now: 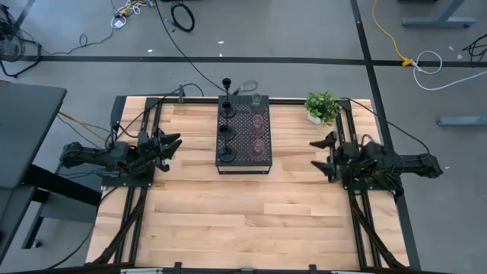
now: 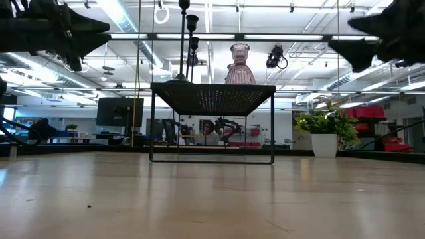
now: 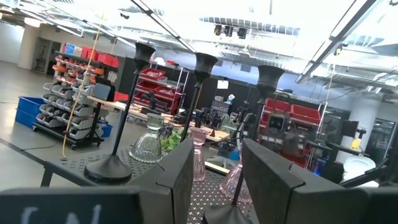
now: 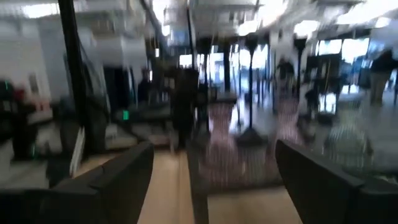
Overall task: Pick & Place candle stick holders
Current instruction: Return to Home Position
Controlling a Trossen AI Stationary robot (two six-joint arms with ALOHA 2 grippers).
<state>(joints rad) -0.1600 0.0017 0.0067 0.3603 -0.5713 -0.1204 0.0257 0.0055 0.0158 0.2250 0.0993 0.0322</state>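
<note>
Three black thin-stemmed candle stick holders stand in a row on their round bases, on the left half of a black perforated stand. Three low round holders stand beside them on the right half: two pinkish and one pale. All six also show in the left wrist view, the stemmed ones in front of the low ones. My left gripper hovers partly open to the left of the stand. My right gripper hovers open to its right. Both are empty.
A small green potted plant stands at the far right of the table, near my right gripper. The stand rests on thin legs with a gap beneath. Bare wooden tabletop spreads toward the near edge.
</note>
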